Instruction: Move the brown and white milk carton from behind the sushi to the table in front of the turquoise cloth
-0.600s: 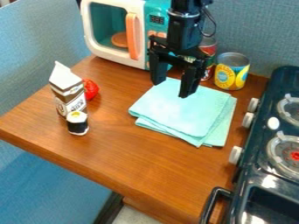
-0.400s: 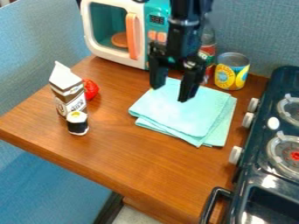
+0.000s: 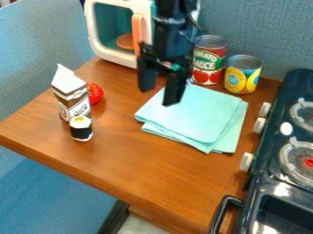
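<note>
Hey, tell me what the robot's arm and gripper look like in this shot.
The arm is black, with chunky, angular segments and a thin dark cable near its upper part. A paler band rings it above the gripper, which is black too, with two thick, blocky fingers and a small green spot by the base of one.

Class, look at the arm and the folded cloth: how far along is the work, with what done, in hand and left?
Done: the cloth lies folded on the table; whether the arm folded it, I cannot tell.
In hand: nothing; the gripper is open by the cloth's edge, on the side towards the microwave.
Left: probably the grasp and move of the milk carton, since the gripper is heading towards its side.
</note>
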You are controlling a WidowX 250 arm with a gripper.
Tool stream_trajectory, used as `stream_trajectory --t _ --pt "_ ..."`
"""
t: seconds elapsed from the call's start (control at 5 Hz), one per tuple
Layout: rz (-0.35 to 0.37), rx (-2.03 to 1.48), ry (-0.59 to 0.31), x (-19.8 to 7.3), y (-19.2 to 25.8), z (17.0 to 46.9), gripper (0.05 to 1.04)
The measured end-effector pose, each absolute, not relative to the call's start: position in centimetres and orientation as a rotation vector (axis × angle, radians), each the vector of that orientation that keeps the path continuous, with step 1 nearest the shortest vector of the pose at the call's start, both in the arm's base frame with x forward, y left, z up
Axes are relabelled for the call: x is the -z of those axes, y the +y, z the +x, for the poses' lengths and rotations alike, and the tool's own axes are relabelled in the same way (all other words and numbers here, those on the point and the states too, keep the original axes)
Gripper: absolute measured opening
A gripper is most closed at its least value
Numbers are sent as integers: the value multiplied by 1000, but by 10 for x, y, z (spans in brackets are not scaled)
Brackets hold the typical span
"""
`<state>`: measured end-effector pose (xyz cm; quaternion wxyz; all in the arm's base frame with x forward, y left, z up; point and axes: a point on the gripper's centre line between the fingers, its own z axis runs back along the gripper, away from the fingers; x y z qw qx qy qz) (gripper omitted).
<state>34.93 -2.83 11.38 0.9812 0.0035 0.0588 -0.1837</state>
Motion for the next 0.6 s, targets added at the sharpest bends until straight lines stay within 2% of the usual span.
stream_trajectory --t 0.4,0.6 --pt "32 411 103 -133 18 332 1001" --pt "15 411 88 -139 50 327 1001"
